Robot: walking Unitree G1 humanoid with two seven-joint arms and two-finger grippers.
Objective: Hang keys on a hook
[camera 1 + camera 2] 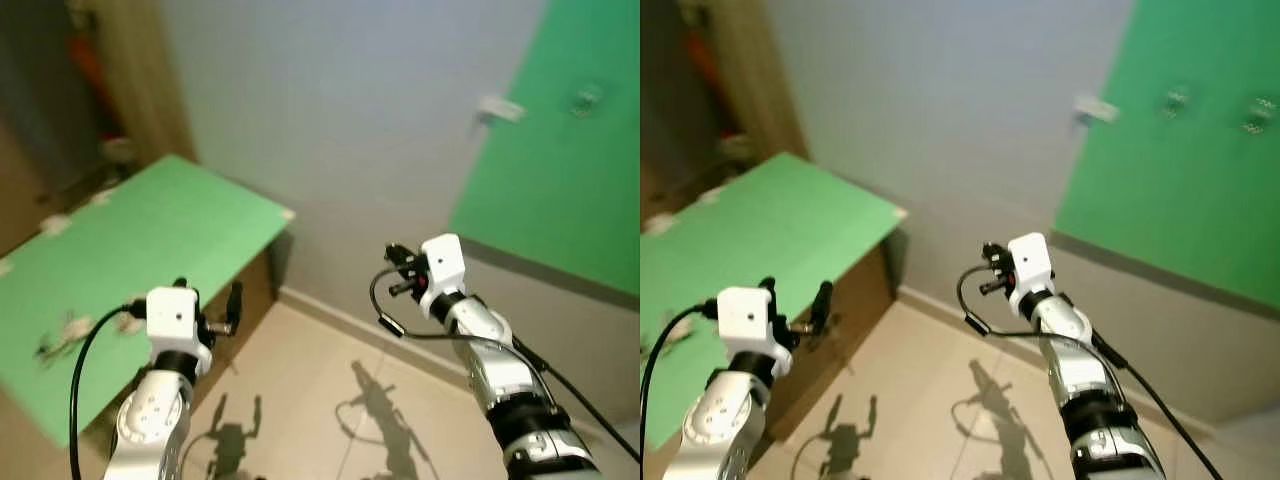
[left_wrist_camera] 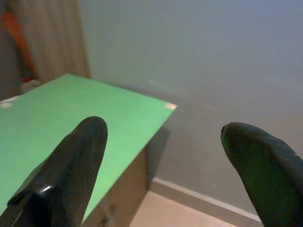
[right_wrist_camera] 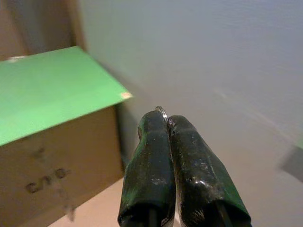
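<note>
Fingers of the left gripper [image 1: 232, 305] are standing wide apart and empty, hovering at the near left beside the green-topped table [image 1: 170, 230]. On that table, at its near left part, a small blurred cluster [image 1: 62, 332] is lying; it cannot be identified. Further right, the right gripper [image 3: 163, 124] is pointing at the bare grey wall [image 1: 350, 110], its fingers pressed together on a thin metal ring [image 3: 162, 110], probably the key ring; the keys themselves cannot be made out. At the far right, the green panel [image 1: 1180, 180] is carrying two small fixtures [image 1: 1178, 100], probably the hooks.

Risk, as a judgement: the ring is being held only at the fingertips, so it could be slipping during a swing to the right. The gripper is also aiming well left of the panel, so a misaligned approach could be missing the hook.

The right wrist view is showing the pinched ring. The right eye view is showing two fixtures; the left eye view is showing one.
</note>
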